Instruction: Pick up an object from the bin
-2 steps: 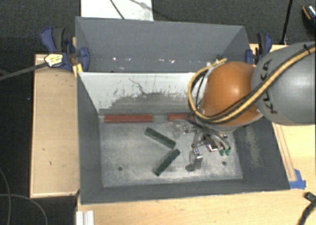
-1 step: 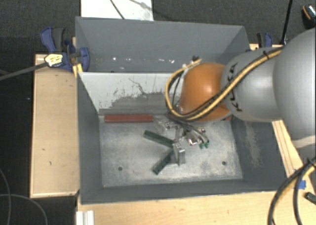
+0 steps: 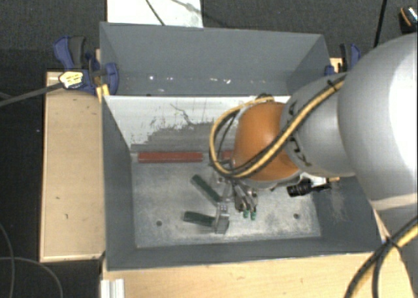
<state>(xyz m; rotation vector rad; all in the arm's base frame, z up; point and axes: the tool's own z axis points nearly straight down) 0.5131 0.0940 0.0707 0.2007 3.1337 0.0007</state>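
Note:
My gripper [image 3: 236, 215] hangs low over the middle of the bin floor, under the orange wrist cover. It is open, and I see nothing between its fingers. Its left fingertip [image 3: 222, 223] stands at the right end of a dark green flat piece [image 3: 196, 217] lying on the floor near the front. A second dark green strip [image 3: 206, 188] lies tilted just to the left of the gripper, its right end hidden under the wrist.
A long red-brown bar [image 3: 168, 157] lies along the foot of the back wall at the left. The arm and its cables cover the bin's right half.

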